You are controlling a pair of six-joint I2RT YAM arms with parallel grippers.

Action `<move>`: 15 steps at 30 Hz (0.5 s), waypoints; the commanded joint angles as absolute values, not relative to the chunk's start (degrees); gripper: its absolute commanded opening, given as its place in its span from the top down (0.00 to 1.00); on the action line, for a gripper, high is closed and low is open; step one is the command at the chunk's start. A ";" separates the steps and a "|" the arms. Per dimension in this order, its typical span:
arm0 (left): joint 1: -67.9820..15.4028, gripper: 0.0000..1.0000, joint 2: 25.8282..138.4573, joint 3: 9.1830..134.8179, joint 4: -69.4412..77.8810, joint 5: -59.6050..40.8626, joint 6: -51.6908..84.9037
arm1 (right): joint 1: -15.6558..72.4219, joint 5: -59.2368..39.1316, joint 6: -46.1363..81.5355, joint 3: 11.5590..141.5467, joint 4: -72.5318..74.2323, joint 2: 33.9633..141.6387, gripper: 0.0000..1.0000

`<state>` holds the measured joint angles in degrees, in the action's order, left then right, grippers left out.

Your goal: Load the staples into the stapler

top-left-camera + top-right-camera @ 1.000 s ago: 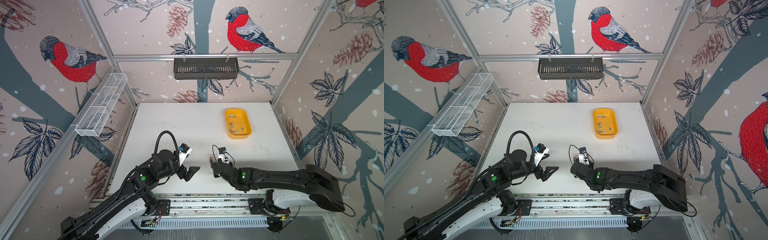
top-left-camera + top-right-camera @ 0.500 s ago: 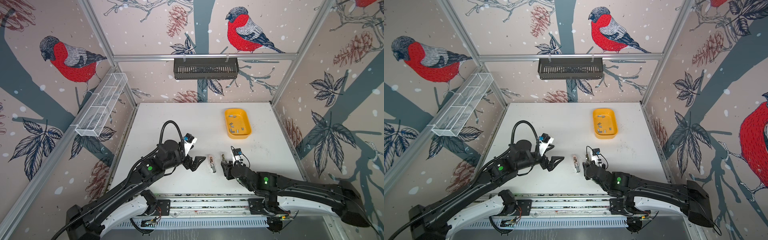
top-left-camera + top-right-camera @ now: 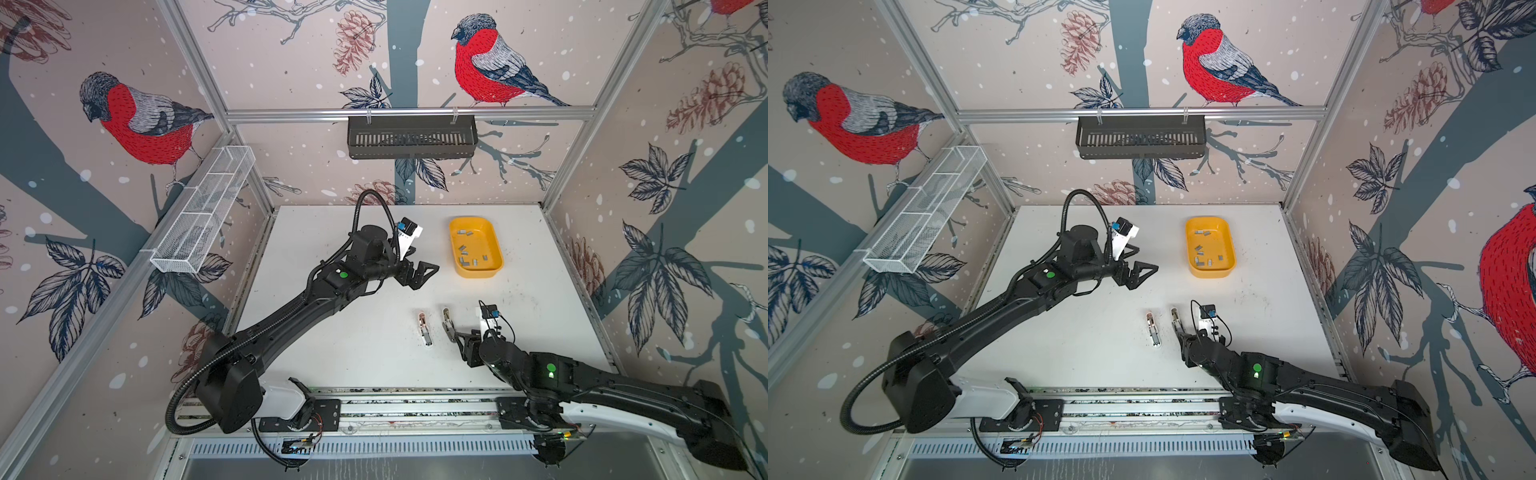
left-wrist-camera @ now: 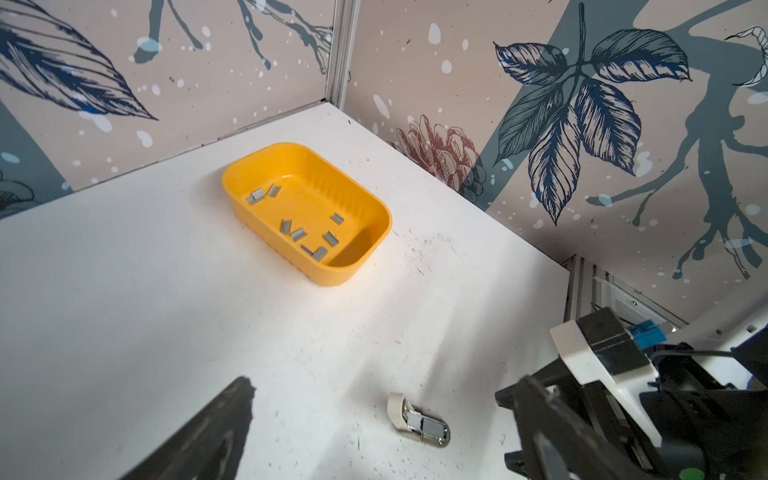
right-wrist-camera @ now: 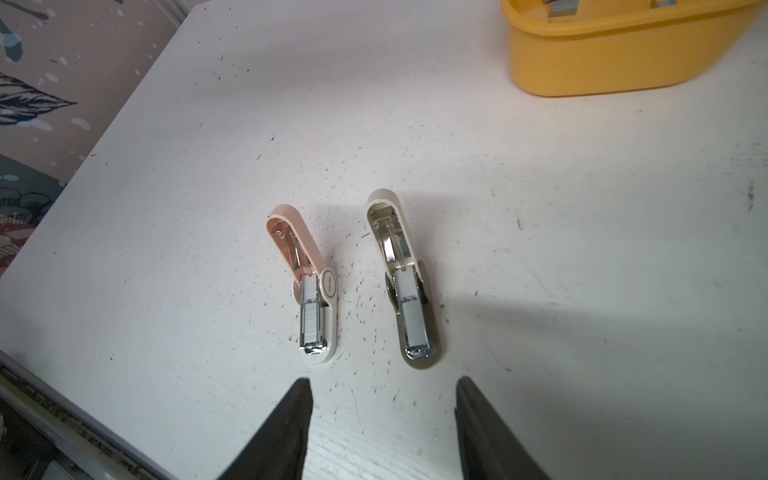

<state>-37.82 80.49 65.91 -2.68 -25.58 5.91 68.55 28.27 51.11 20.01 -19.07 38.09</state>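
Both empty | left gripper [image 3: 423, 275] spread wide | right gripper [image 5: 384, 382] parted, near beige stapler [image 5: 409, 286]

Check your counts against this list:

- Staplers: you count two: pink-lidded stapler [image 5: 307, 286], beige-lidded stapler [image 5: 409, 282].
- Staples [image 4: 298, 234]: you count eight loose grey strips in left wrist view. Top views show them too small for you to confirm the count.
- Yellow tray [image 4: 332, 276]: one.
- Wall baskets: you count two: black slotted basket [image 3: 411, 137], white wire basket [image 3: 203, 216].
- Grippers: you count two: left gripper [image 3: 426, 276], right gripper [image 5: 383, 382].
- Table [image 3: 332, 353]: one.
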 commanded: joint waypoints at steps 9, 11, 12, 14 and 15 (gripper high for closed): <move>-33.27 0.03 84.40 68.97 -2.52 -36.26 3.16 | 57.36 11.40 51.53 17.94 -16.13 41.48 0.50; -33.28 0.03 82.87 68.90 -2.92 -36.65 3.19 | 56.76 10.27 51.18 17.83 -14.78 43.42 0.53; -33.29 0.03 81.83 68.38 -2.49 -36.44 3.09 | 56.45 9.52 50.91 17.83 -14.16 44.60 0.54; -33.24 0.03 79.54 66.18 -0.26 -35.99 2.68 | 56.34 8.29 50.27 17.99 -12.87 47.18 0.55; -33.28 0.03 78.62 65.48 0.49 -35.72 2.64 | 56.34 8.27 50.36 18.17 -12.71 48.26 0.55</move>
<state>-33.39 80.36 66.76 -3.14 -34.59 3.92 56.42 11.03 51.59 17.96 -15.44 46.52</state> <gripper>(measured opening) 0.972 0.448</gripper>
